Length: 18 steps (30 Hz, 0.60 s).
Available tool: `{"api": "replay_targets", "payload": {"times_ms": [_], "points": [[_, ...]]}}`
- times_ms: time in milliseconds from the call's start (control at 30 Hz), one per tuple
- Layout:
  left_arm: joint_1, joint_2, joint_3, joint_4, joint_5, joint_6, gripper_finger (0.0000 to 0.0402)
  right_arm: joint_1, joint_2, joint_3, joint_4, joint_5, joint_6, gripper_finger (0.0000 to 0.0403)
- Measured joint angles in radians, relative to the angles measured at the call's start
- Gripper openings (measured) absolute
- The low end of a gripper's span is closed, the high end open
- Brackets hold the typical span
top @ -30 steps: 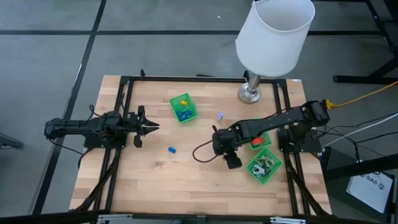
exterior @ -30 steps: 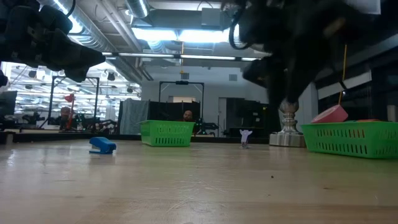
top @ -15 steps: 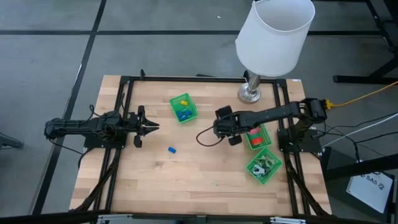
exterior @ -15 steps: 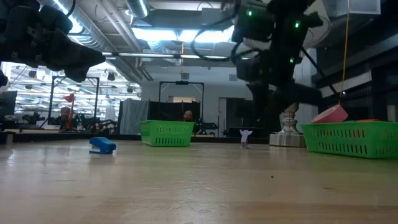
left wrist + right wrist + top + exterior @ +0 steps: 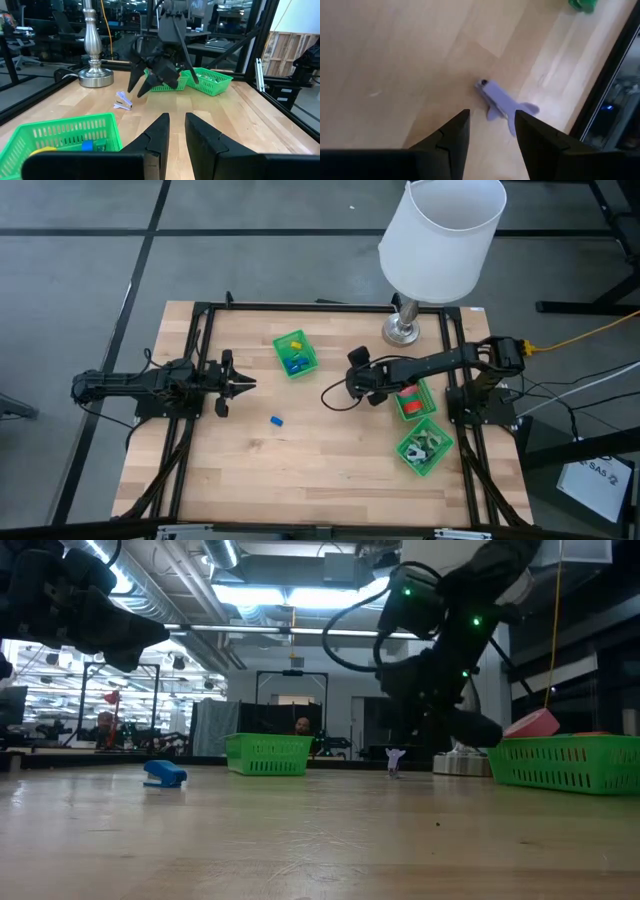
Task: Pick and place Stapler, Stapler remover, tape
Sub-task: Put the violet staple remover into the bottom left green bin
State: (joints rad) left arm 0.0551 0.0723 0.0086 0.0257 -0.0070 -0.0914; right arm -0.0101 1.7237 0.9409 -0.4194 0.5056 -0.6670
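The purple staple remover [image 5: 502, 102] lies flat on the wooden table just ahead of my right gripper [image 5: 492, 132], which slants down over it, open and empty; the remover [image 5: 122, 101] is also seen from the left wrist. The blue stapler [image 5: 276, 421] rests on the table left of centre. A red tape roll [image 5: 410, 402] sits in a green basket [image 5: 400, 409] at the right. My left gripper [image 5: 177, 132] waits level at the table's left side, slightly open with nothing between its fingers.
A lamp base [image 5: 403, 332] under a white shade [image 5: 440, 235] stands at the far right. A green basket [image 5: 307, 360] of small blocks sits far of centre. Another green basket [image 5: 438, 456] with pale items is at the near right. Black frame rails run along both sides.
My right gripper has swung from near the right baskets toward the table's far edge, sunk lower and rolled and tipped downward, ending over the staple remover. Its fingers have kept the same gap. Nothing on the table has moved.
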Motion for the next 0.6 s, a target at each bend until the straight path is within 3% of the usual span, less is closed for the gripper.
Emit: {"api": "replay_targets", "payload": {"times_ms": [333,500,600], "points": [[0.000,0.000,0.000,0.000,0.000,0.000,0.0058,0.000,0.000,-0.081,0.154,0.099,-0.073,0.0159],[0.000,0.000,0.000,0.000,0.000,0.000,0.0058,-0.003,0.000,-0.030,0.166,-0.012,-0.073,0.0159],[0.000,0.000,0.000,0.000,0.000,0.000,0.0058,-0.020,0.000,0.041,0.098,-0.130,-0.073,0.0159]]}}
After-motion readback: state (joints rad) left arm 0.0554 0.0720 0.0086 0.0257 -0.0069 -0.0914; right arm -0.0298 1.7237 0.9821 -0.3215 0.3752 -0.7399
